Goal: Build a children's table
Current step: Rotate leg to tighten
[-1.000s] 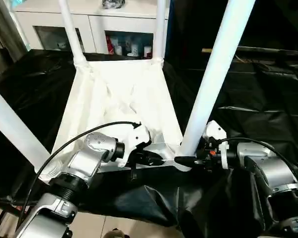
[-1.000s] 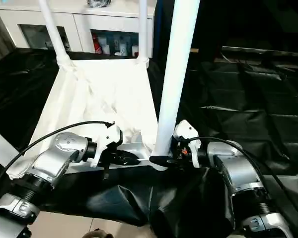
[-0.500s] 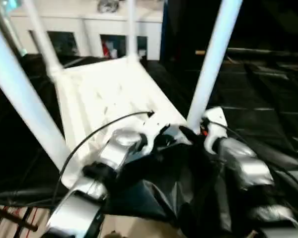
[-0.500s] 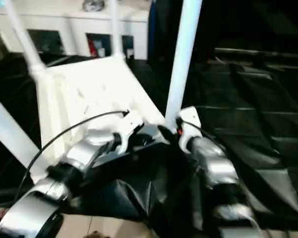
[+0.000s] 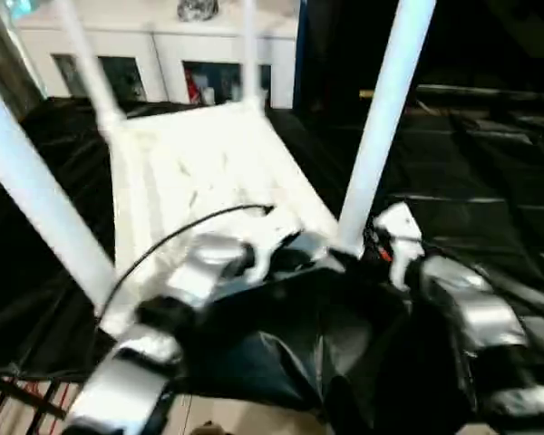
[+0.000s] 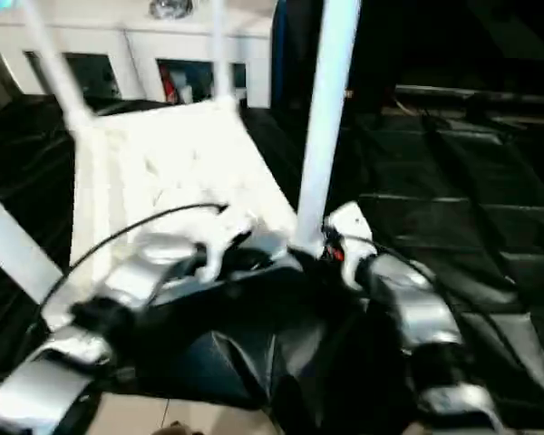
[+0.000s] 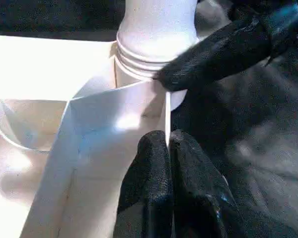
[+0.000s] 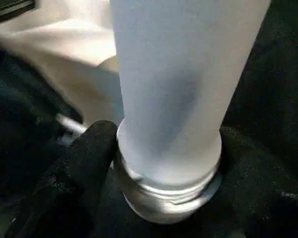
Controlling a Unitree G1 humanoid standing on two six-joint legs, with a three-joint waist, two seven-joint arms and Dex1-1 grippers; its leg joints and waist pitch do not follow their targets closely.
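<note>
The children's table lies upside down on the black cloth, its white tabletop [image 5: 199, 163] with the ribbed underside facing up. Two far legs [image 5: 249, 54] and a near left leg [image 5: 36, 199] stand in the corner sockets. The near right leg [image 5: 381, 127] rises from the front right corner socket. My left gripper [image 7: 168, 148] is shut on the thin front rim of the tabletop beside that socket. My right gripper [image 8: 164, 148] holds the base of the near right leg, one black finger [image 8: 84, 158] lying against its ribbed collar.
The black-draped work table [image 5: 490, 145] stretches away to the right and behind. Black cloth [image 5: 281, 362] bunches up at the front edge under my forearms. A white cabinet [image 5: 163, 54] with glass doors stands at the back. Floor [image 5: 9, 408] shows below the front left edge.
The tabletop with its legs has shifted and turned, so the table has moved. Both grippers stay at the same front right corner of the tabletop.
</note>
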